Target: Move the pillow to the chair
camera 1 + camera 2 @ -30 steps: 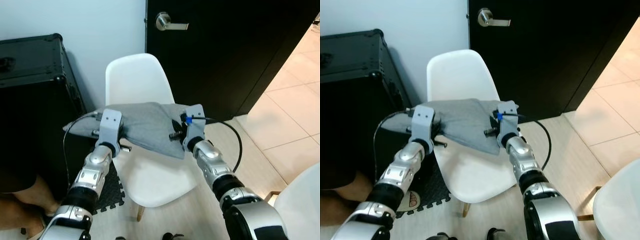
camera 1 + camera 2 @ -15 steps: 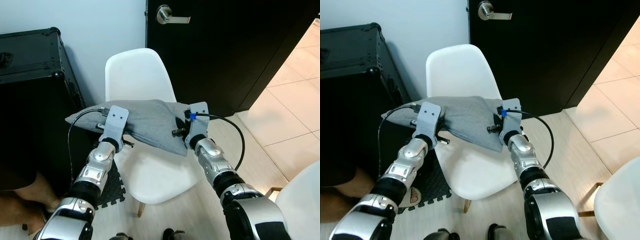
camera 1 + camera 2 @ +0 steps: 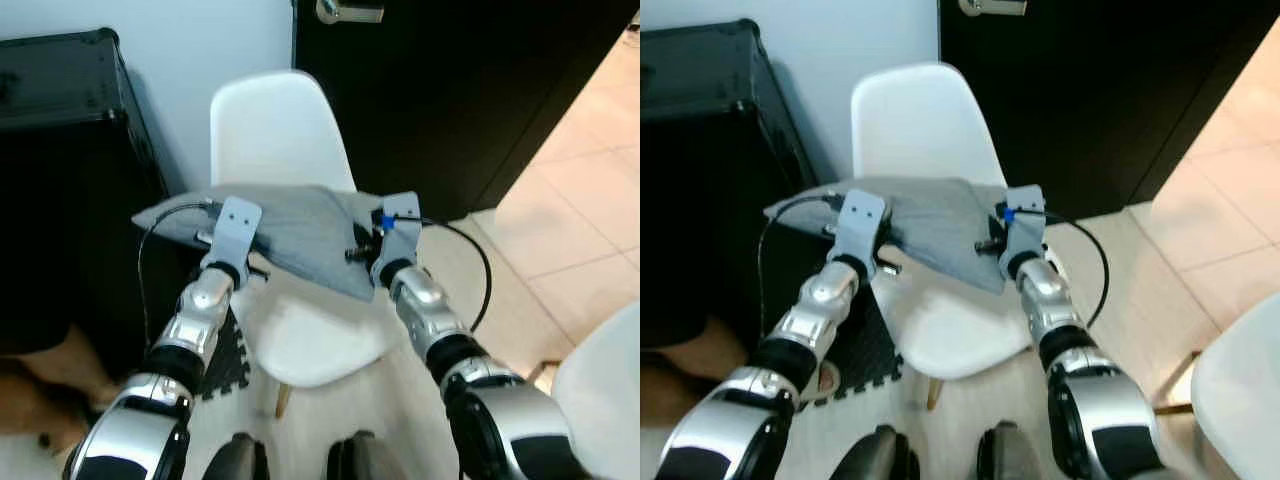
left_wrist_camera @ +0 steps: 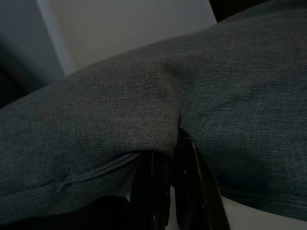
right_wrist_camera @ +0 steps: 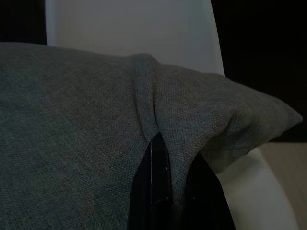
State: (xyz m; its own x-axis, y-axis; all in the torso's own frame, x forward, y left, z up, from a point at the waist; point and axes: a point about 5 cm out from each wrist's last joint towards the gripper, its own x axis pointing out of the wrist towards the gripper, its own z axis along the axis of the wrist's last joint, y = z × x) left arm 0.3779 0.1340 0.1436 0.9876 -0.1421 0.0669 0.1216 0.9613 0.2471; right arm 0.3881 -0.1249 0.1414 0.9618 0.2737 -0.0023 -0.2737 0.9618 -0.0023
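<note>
Pillow: the grey pillow (image 3: 290, 232) hangs in the air above the seat of the white chair (image 3: 300, 345), its long axis running left to right across the chair's front, its far edge close to the backrest.

Left gripper: the left gripper (image 4: 168, 153) is pinched tight on a fold of fabric near the pillow's left end; the wrist view shows the cloth bunched between the two black fingers (image 4: 152, 191).

Right gripper: the right gripper (image 5: 165, 158) is likewise clamped on a crease near the pillow's right corner, cloth puckered around its fingers (image 5: 156, 191).

Key relation: the pillow lies just beyond both grippers, on their far side, slung between them and directly over the seat; its right corner droops lower toward the near right of the chair. Both arms are about equally near, one at each end.

Judged step: carrying is about done; what remains looks like a lowering onto the seat and a letting go.

Surroundings: a black case (image 3: 60, 120) stands left of the chair, a dark door (image 3: 450, 90) rises behind on the right, and pale floor tiles (image 3: 570, 210) stretch off to the right. Part of a person's leg (image 3: 40, 390) shows at the near left by a dark floor mat (image 3: 232, 365).
</note>
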